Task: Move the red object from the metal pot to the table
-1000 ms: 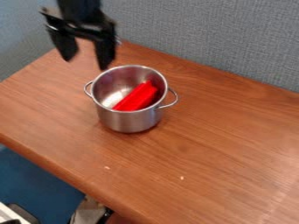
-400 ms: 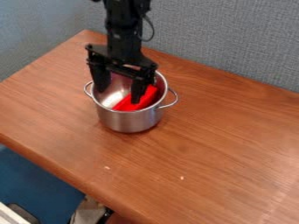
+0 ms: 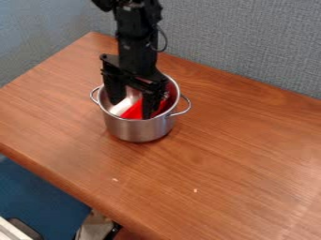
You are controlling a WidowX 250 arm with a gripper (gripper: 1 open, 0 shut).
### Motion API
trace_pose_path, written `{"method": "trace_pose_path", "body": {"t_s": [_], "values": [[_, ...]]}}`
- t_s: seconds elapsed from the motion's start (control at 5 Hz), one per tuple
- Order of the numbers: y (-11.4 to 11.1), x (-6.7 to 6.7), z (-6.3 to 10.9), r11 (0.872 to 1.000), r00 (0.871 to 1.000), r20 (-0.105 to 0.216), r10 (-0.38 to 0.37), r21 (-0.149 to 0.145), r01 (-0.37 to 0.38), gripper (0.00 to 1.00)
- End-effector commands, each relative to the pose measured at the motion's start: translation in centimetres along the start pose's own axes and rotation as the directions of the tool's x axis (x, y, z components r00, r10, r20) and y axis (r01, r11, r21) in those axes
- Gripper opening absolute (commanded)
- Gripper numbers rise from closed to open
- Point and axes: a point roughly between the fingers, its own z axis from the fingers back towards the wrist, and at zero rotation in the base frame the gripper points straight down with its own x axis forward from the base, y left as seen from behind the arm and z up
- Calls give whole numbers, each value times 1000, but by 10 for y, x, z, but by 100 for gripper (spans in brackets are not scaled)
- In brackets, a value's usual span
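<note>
Your black gripper [image 3: 133,97] hung with its jaws spread wide inside the round, shiny steel metal pot [image 3: 141,126]. The blocky red object [image 3: 138,108] lay in that pot, on the grained wooden table [image 3: 238,159].

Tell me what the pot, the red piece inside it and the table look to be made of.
The metal pot: apparently stainless steel, polished, judging by its bright grey reflective wall. The red object: probably plastic, given its uniform saturated colour; the gripper hides much of it. The table: wood or wood-look laminate, with brown grain streaks and a smooth, faintly glossy surface.
</note>
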Motion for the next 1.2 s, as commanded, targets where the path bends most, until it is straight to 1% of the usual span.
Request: {"method": "trace_pose_path", "body": {"t_s": [0.0, 0.2, 0.4, 0.6, 0.8, 1.0], "values": [[6, 10, 6, 995, 995, 39, -93, -20, 94, 100], [8, 5, 8, 989, 987, 54, -149, -18, 150, 0], [10, -2, 15, 978, 976, 78, -205, -14, 207, 0], [8, 7, 15, 989, 987, 65, -145, 9, 145, 0], [5, 16, 15, 996, 994, 53, -91, 29, 90, 0], [-7, 19, 7, 996, 994, 73, -84, 3, 84, 0]]}}
